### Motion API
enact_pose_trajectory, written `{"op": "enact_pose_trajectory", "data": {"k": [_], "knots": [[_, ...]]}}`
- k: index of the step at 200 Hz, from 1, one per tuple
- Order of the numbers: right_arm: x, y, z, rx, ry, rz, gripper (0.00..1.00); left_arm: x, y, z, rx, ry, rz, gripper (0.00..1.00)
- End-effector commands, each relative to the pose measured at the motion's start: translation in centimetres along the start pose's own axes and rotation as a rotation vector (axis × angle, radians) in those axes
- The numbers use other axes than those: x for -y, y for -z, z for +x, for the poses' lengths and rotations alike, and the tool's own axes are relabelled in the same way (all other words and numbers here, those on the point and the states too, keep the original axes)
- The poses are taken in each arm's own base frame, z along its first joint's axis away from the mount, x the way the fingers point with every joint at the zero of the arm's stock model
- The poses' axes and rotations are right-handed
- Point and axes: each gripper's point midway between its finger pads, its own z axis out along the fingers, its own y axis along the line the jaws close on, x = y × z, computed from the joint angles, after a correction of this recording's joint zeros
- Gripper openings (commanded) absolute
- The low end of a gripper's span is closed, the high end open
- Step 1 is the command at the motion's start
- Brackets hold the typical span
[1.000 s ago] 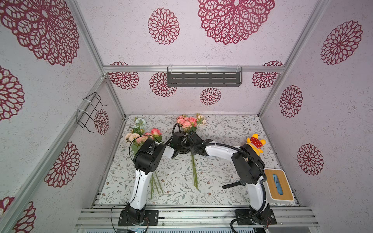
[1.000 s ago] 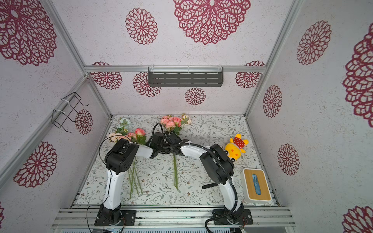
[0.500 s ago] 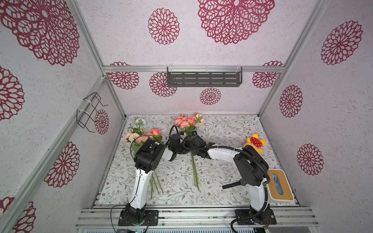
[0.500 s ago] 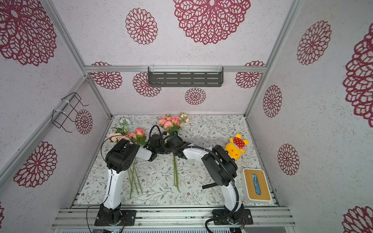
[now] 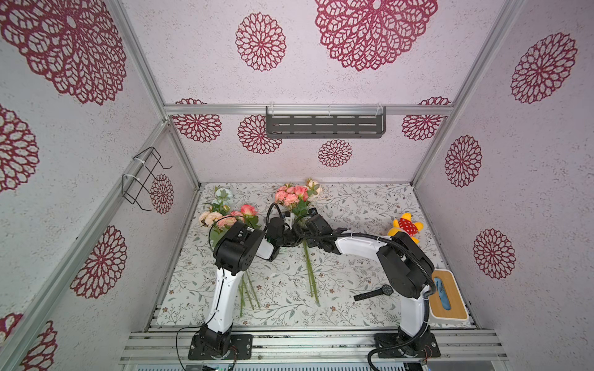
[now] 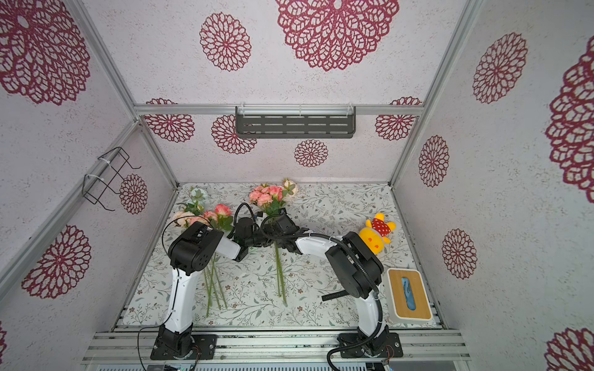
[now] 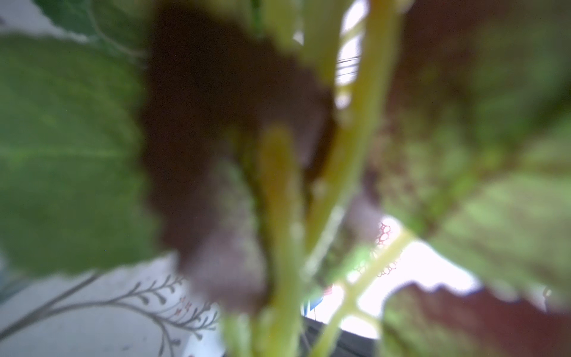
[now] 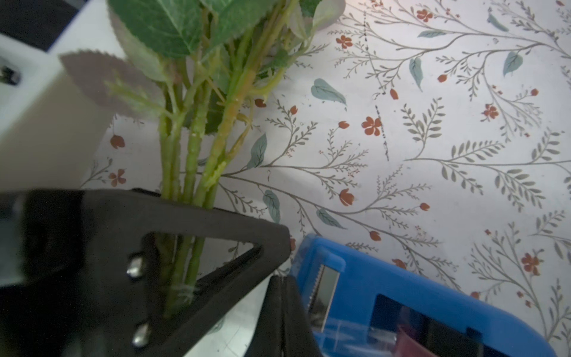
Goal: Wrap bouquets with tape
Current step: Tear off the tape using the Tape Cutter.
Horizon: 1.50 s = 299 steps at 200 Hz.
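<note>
Pinching fully shut, the right gripper (image 8: 279,278) shows no gap between its jaws; whether a clear strip sits between them I cannot tell; the stems (image 8: 185,154) of the middle bouquet (image 5: 297,197) pass behind the left gripper's finger, and the tape dispenser (image 8: 401,296) lies just beside it on the table (image 8: 432,154); the left gripper (image 5: 287,239) is almost closed, seemingly on those same stems, which fill its blurred wrist view. A pale winding low on the stems may be a first turn of tape, so I judge this bunch partly done; the second bouquet (image 5: 248,210) lies under the left arm (image 5: 221,289), stems splayed, apparently unbound. Both arms reach inward, elbows raised, the right arm (image 5: 356,244) meeting the left at mid-table.
</note>
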Motion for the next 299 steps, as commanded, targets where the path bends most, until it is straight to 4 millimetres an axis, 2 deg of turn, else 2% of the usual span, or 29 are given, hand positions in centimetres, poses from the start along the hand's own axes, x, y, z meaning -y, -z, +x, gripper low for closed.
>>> {"op": "enact_pose_trajectory", "data": {"k": [1, 21, 40, 53, 65, 78, 95, 124, 142, 164, 175, 206, 224, 236, 242, 248, 250, 253, 269, 299], "knots": [[5.4, 0.4, 5.2, -0.197, 0.018, 0.154, 0.00, -3.6, 1.9, -2.5, 0.082, 0.033, -0.119, 0.00], [5.2, 0.6, 5.0, -0.186, -0.008, 0.123, 0.00, -3.9, 2.2, -2.6, 0.094, 0.045, -0.154, 0.00], [4.4, 0.9, 3.9, -0.152, -0.010, 0.072, 0.00, -3.7, 2.2, -2.5, 0.075, 0.012, -0.219, 0.00], [3.0, 1.7, 2.4, -0.116, -0.023, -0.016, 0.00, -3.4, 1.7, -2.1, 0.049, -0.015, -0.257, 0.00], [1.5, 3.1, 0.1, -0.056, -0.031, -0.110, 0.00, -3.0, 0.9, -1.7, 0.025, -0.035, -0.266, 0.00], [0.9, 4.6, -2.1, -0.006, -0.050, -0.156, 0.02, -3.0, 0.5, -1.5, 0.010, -0.055, -0.297, 0.00], [1.1, 6.3, -4.0, 0.040, -0.061, -0.177, 0.04, -2.9, 0.4, -1.5, 0.005, -0.099, -0.355, 0.00], [1.9, 8.0, -5.1, 0.076, -0.097, -0.223, 0.07, -2.0, 0.0, -1.2, -0.016, -0.131, -0.367, 0.00], [2.3, 9.0, -5.4, 0.093, -0.119, -0.250, 0.16, -0.9, 0.1, -1.5, -0.010, -0.159, -0.369, 0.00], [2.8, 10.4, -5.7, 0.116, -0.132, -0.279, 0.45, 1.3, 0.0, -1.9, -0.005, -0.178, -0.325, 0.00], [3.1, 10.7, -5.4, 0.108, -0.150, -0.294, 0.55, 2.3, 0.1, -2.3, 0.004, -0.187, -0.307, 0.00], [3.6, 11.4, -4.2, 0.146, -0.238, -0.392, 0.60, 5.7, 0.6, -2.9, 0.026, -0.220, -0.258, 0.00], [4.4, 13.3, -4.1, 0.278, -0.294, -0.457, 0.62, 7.6, 0.7, -2.6, 0.021, -0.252, -0.248, 0.00], [5.9, 14.3, -3.9, 0.351, -0.364, -0.449, 0.89, 8.7, 0.8, -2.3, 0.017, -0.265, -0.237, 0.00], [6.6, 14.6, -3.6, 0.372, -0.386, -0.436, 0.98, 9.1, 0.8, -2.1, 0.015, -0.269, -0.235, 0.00], [7.0, 14.8, -3.4, 0.381, -0.398, -0.431, 0.99, 9.0, 0.8, -1.9, 0.011, -0.268, -0.238, 0.00], [7.0, 14.7, -3.3, 0.377, -0.397, -0.431, 0.99, 10.4, 1.2, -2.2, 0.025, -0.281, -0.218, 0.00], [7.0, 14.7, -3.1, 0.371, -0.394, -0.436, 0.99, 11.0, 1.3, -2.3, 0.029, -0.287, -0.210, 0.00], [6.4, 14.2, -2.2, 0.305, -0.376, -0.469, 0.99, 12.5, 1.7, -2.3, 0.036, -0.301, -0.190, 0.00], [3.1, 13.9, -1.7, 0.230, -0.414, -0.666, 0.95, 15.8, 2.3, -3.1, 0.063, -0.349, -0.155, 0.00]]}}
